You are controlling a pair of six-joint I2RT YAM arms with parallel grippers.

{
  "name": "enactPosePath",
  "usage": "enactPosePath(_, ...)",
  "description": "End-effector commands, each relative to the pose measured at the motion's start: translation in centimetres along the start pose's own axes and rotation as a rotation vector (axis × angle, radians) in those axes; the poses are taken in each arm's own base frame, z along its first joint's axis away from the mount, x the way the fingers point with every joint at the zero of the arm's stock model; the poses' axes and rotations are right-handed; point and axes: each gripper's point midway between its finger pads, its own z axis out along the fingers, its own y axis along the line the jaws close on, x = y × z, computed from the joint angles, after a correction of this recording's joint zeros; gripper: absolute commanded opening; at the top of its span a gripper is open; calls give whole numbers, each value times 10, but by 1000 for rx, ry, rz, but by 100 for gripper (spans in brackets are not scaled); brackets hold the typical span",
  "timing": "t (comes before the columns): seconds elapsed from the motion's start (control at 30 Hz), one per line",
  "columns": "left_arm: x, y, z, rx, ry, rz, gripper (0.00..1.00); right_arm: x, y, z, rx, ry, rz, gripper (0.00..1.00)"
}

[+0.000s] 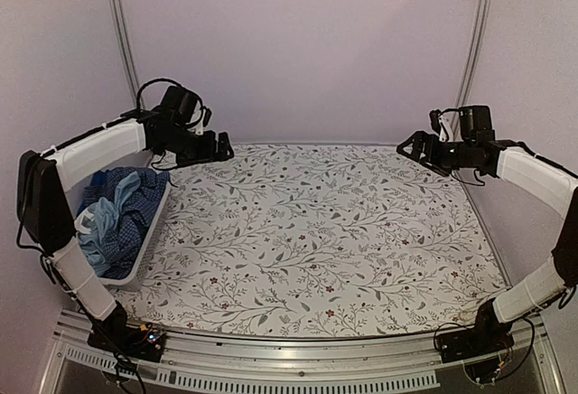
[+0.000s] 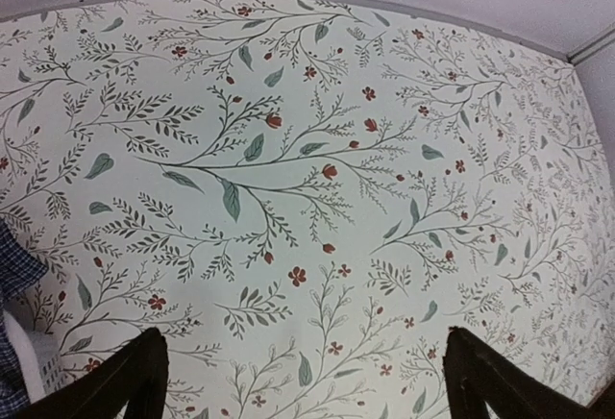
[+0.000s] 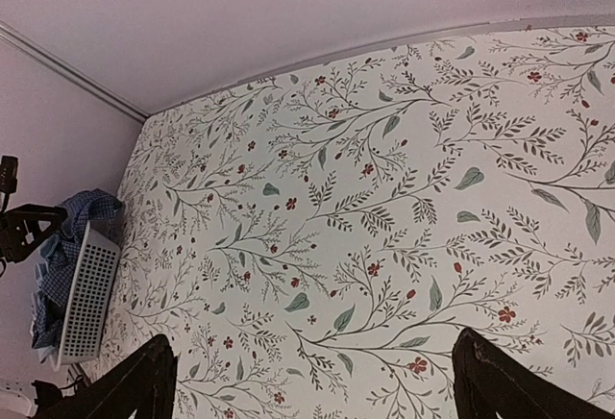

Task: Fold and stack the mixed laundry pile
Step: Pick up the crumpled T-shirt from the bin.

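The mixed laundry pile (image 1: 116, 216) lies heaped in a white plastic basket (image 1: 149, 240) at the table's left edge. It shows light-blue cloth and dark blue check cloth. My left gripper (image 1: 222, 150) hovers open just right of the basket's far end, above the floral tablecloth (image 1: 316, 231). In its wrist view the left gripper (image 2: 306, 334) holds nothing, and a corner of check cloth (image 2: 12, 270) shows at the left edge. My right gripper (image 1: 405, 147) hangs open over the far right of the table. The right gripper (image 3: 312, 337) is empty too; pile (image 3: 85, 209) and basket (image 3: 88, 294) appear far left.
Pale walls close in the table at the back and both sides, with metal posts (image 1: 122, 23) in the back corners. A metal rail (image 1: 298, 362) carrying both arm bases runs along the near edge.
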Motion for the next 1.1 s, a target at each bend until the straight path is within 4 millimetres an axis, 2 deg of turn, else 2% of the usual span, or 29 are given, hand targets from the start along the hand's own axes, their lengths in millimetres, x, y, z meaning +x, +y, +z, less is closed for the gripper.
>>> enactPosePath(0.0,-21,10,-31,-8,-33,-77,100,6,12,0,-55,32,-11,99)
enactPosePath(0.13,-28,42,-65,-48,-60,-191,100,9,16,-2,-75,49,-16,99)
enactPosePath(0.27,-20,84,-106,-126,-81,-338,100,15,21,-2,-104,69,-15,99)
enactPosePath(0.33,-10,110,-129,-195,-94,-424,100,16,23,-2,-117,75,-14,99)
enactPosePath(0.4,6,127,-150,-240,-96,-496,100,18,23,-1,-127,83,-12,99)
enactPosePath(0.5,43,164,-171,-373,-51,-647,100,19,25,1,-145,94,-6,99)
enactPosePath(0.7,109,206,-190,-486,-11,-887,100,21,29,6,-180,104,4,99)
enactPosePath(0.8,131,218,-194,-552,12,-944,100,24,28,9,-188,116,10,99)
enactPosePath(0.9,144,232,-202,-632,3,-994,100,25,27,10,-188,128,10,99)
enactPosePath(0.97,143,242,-206,-660,-30,-1013,100,27,27,11,-190,132,11,99)
enactPosePath(1.07,142,253,-193,-631,-44,-1056,100,28,27,11,-191,134,19,99)
